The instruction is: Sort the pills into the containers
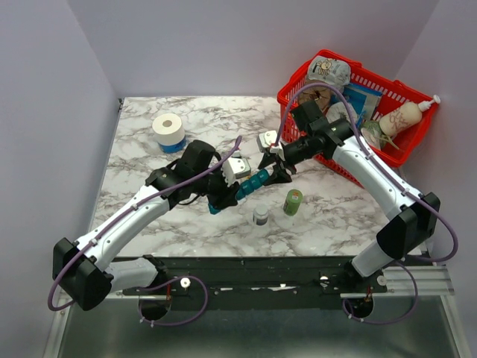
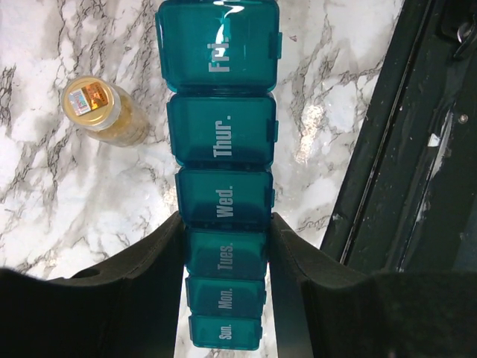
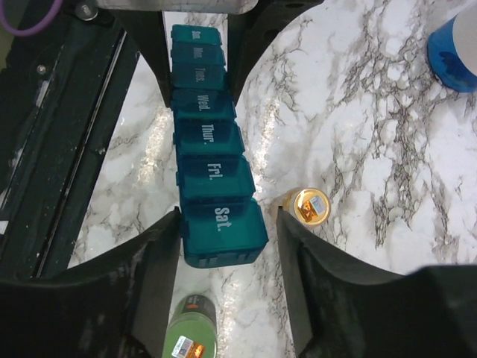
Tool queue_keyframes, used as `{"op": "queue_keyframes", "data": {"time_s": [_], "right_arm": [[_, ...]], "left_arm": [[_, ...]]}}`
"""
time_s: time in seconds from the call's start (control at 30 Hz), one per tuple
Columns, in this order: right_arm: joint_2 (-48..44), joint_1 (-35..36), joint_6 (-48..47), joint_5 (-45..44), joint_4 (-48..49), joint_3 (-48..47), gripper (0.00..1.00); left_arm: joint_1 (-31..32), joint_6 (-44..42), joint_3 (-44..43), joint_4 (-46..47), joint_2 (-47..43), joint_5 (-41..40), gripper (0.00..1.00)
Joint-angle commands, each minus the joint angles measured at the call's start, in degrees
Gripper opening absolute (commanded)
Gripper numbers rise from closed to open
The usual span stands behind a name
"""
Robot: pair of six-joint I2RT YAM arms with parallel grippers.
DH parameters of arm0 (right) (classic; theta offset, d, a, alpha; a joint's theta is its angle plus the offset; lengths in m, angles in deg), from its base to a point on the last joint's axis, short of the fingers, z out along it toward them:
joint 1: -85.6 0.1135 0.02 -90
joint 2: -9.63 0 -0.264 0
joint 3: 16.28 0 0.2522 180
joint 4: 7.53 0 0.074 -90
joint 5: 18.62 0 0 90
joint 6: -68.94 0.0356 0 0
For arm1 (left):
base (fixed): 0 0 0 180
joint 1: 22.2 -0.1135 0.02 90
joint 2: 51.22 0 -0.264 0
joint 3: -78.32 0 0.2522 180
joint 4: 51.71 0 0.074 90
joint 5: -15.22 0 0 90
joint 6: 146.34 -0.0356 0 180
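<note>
Two robot arms meet over a marbled surface (image 1: 149,216), sharing one long teal pill organiser (image 2: 222,134) with a day name printed on each closed lid. The left hand (image 2: 227,242) pinches the strip across its sides at the Tuesday box, with Monday and Sunday tucked between its fingers. The right hand (image 3: 227,224) straddles the Saturday end with its fingers partly spread. One finger looks to be touching the wall and the other shows a thin gap, so we do not count this as a grip yet. The strip seems to be raised off the surface, slanting between the two hands.

The pills (image 2: 131,125) are yellowish pieces inside a small clear bottle (image 3: 309,206). It stands capped on the surface just beside the Saturday end. A green bottle (image 3: 190,335) stands near the right hand.

We judge the step in hand to be taking a second hold at the Saturday end. To do it well, we would set the right fingers squarely on the side walls, below the lid edge, so the lids can open freely. The left pinch needs to be firm enough that the strip does not swivel. The strip also needs enough height to pass over both bottles without tipping them.
</note>
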Motion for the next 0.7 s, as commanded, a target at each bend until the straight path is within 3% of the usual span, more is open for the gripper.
{"op": "queue_keyframes", "data": {"time_s": [0.0,0.33,0.67], "right_arm": [[1.39,0.48,0.73,0.29,-1.46,-2.49,0.58],[2.88,0.48,-0.76,3.8,-6.47,-4.77,0.36],[6.4,0.4,11.25,7.58,-5.25,-4.95,0.34]], "left_arm": [[0.6,-1.04,-1.73,-1.94,0.06,-1.57,0.0],[0.78,-1.57,-2.79,-3.17,0.5,-4.56,0.0],[3.24,-3.15,-2.62,-1.59,-2.75,-15.44,0.0]]}}
